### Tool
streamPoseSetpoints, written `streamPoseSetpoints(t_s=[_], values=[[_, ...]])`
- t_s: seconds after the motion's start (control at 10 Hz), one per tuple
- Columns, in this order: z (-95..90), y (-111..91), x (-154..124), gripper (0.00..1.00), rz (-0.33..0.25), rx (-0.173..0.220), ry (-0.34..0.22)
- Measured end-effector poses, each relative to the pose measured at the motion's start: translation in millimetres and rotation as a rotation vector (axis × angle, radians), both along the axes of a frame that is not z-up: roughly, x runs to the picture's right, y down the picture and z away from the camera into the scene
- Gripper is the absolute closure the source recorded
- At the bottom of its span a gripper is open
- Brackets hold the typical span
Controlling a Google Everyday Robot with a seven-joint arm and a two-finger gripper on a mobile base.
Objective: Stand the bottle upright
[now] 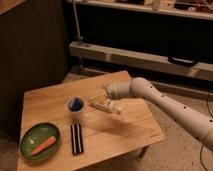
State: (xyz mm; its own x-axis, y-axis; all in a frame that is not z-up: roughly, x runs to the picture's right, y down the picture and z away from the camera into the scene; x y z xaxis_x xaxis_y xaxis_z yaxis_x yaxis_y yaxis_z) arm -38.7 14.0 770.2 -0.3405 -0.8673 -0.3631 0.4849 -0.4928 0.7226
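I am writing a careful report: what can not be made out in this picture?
1. Camera view: whether the tool, mid-table beside the blue cup, touches the bottle; the two overlap.
2. Camera view: the bottle's cap and label; too small to tell.
3. Camera view: the base of the arm; cut off by the right edge.
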Motion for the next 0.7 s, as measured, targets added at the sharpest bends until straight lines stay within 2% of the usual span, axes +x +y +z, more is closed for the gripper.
streamPoseSetpoints(t_s=[0.1,0.3,0.5,0.7], values=[[2.3,-3.0,5.5,0.2,-0.034,0.031,0.018],[15.9,-22.5,39.9,0.2,-0.118,0.111,0.059],[31.4,-50.3,81.3,0.2,-0.171,0.159,0.083],[37.3,-63.4,106.7,0.2,-0.189,0.18,0.095]])
